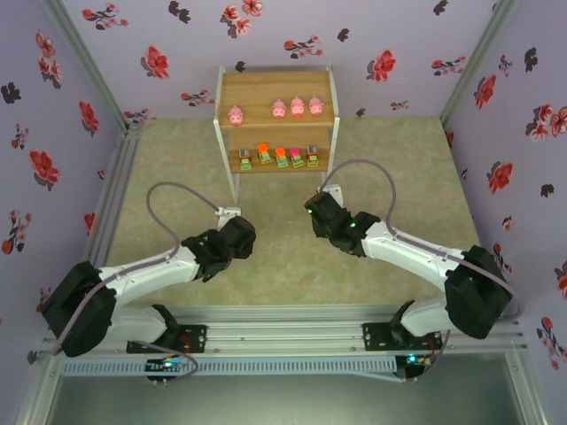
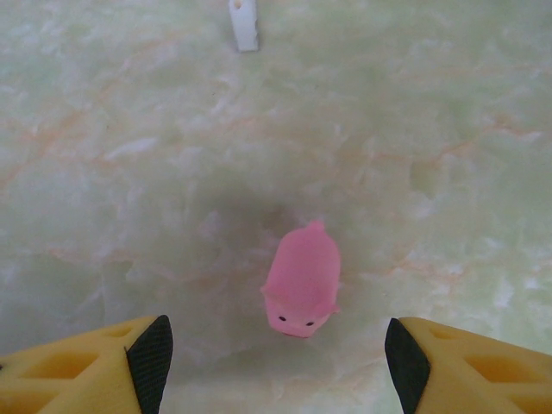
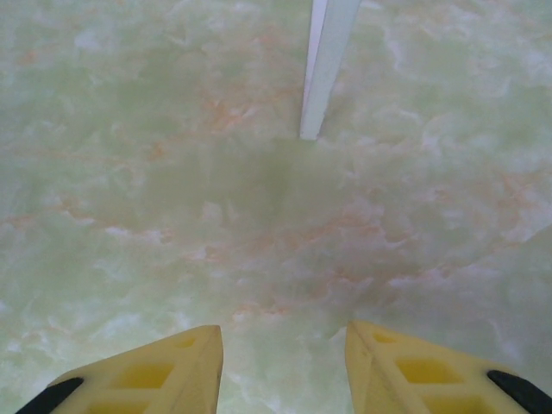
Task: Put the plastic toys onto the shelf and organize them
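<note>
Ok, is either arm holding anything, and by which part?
Nothing is held. The left gripper hangs open above a pink pig on the table, not touching it; the right gripper is empty.

A pig [image 2: 302, 280] is lying on the table [image 2: 129, 129] just ahead of the left gripper [image 2: 276, 358], between its fingers [image 2: 148, 366] (touching neither). Ahead of the right gripper [image 3: 283, 341] the shelf [image 1: 276, 88] is standing, carrying four pigs [image 1: 298, 107] above, five blocks [image 1: 281, 157] below.
</note>
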Robot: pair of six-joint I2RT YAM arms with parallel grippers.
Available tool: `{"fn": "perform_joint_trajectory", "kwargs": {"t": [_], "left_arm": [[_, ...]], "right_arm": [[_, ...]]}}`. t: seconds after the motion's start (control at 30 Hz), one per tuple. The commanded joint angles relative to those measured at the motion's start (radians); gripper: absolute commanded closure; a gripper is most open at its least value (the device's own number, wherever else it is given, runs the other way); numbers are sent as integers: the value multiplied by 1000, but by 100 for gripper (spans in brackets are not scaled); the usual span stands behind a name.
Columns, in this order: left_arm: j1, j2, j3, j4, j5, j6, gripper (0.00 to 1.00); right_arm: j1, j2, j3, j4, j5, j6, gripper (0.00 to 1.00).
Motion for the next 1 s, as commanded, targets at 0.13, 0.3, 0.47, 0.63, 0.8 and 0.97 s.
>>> {"fn": "perform_joint_trajectory", "kwargs": {"t": [0.13,0.3,0.47,0.63,0.8,0.97], "left_arm": [[-4,-4,-3,-15,8,-51,31],[-4,-21,-90,124,47,10,31],[-1,-29,-146,225,45,56,32],[6,14,-152,289,48,116,32],[19,59,-149,321,54,126,32],[34,86,-162,350,54,116,32]], "right_arm": [[-31,-59,-87,151,-36,-5,79],[-58,-74,-118,168,-62,9,79],[-62,-80,-125,171,-71,13,79],[-62,-69,-122,178,-87,12,79],[-62,-53,-114,177,-95,12,78],[-62,-56,-115,175,-95,11,78]]}}
